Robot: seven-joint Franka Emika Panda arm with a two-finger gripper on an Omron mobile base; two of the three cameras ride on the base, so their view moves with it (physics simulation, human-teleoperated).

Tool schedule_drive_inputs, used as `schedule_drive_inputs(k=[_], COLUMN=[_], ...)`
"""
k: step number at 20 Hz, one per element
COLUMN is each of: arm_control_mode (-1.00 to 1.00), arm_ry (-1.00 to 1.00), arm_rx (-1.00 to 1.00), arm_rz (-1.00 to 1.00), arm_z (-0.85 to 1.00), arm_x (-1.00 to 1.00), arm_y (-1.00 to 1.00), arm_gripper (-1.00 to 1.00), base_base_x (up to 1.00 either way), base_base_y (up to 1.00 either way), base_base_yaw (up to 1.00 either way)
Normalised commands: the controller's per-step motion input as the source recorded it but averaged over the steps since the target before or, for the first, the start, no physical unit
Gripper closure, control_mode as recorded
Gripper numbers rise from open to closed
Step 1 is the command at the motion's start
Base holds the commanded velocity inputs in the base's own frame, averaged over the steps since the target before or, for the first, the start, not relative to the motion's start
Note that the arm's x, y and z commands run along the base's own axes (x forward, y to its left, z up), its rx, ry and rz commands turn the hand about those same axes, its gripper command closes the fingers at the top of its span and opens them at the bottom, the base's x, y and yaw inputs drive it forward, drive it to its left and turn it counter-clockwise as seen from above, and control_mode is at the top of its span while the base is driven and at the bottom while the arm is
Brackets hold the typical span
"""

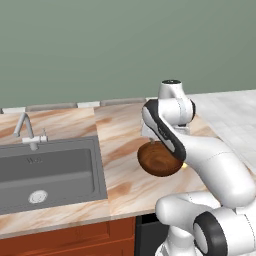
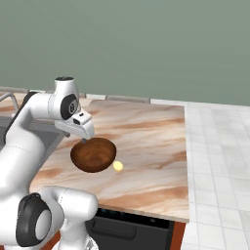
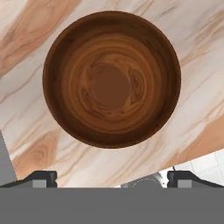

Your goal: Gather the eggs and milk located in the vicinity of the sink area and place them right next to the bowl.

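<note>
The glossy brown wooden bowl (image 3: 112, 78) stands on the marble counter directly under my hand, and its reddish inside holds nothing. My gripper (image 3: 112, 177) hovers above it, open, with its two dark fingertips (image 3: 41, 177) spread wide and nothing between them. From the right base view the gripper (image 2: 84, 139) hangs just over the far left rim of the bowl (image 2: 93, 154). A small yellowish egg (image 2: 117, 166) lies on the counter, touching or almost touching the bowl's right side. The dark grey sink (image 1: 60, 170) with its silver tap (image 1: 25, 131) is off to the left. The milk is out of view.
The marble counter (image 2: 146, 141) ends at a front edge close to the bowl. To its right is pale tiled surface (image 2: 219, 161). A dark appliance front (image 2: 132, 227) sits under the counter. My own arm (image 1: 200, 155) covers part of the bowl in the left base view.
</note>
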Motion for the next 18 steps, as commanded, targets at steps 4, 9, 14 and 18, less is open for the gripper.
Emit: schedule_drive_inputs(k=[4,9,14,18], arm_control_mode=[-1.0,1.0,1.0,1.0], arm_ry=[0.0,0.0,0.0,0.0], arm_rx=[0.0,0.0,0.0,0.0], arm_rz=[0.0,0.0,0.0,0.0], arm_z=[0.0,0.0,0.0,0.0], arm_x=[-0.03,-0.13,0.0,0.0], arm_y=[0.0,0.0,0.0,0.0], arm_gripper=[-1.0,-1.0,-1.0,-1.0], base_base_x=[0.0,-0.48,-0.87,-0.4], base_base_y=[0.0,0.09,0.94,1.0], base_base_yaw=[0.0,0.01,0.09,0.11])
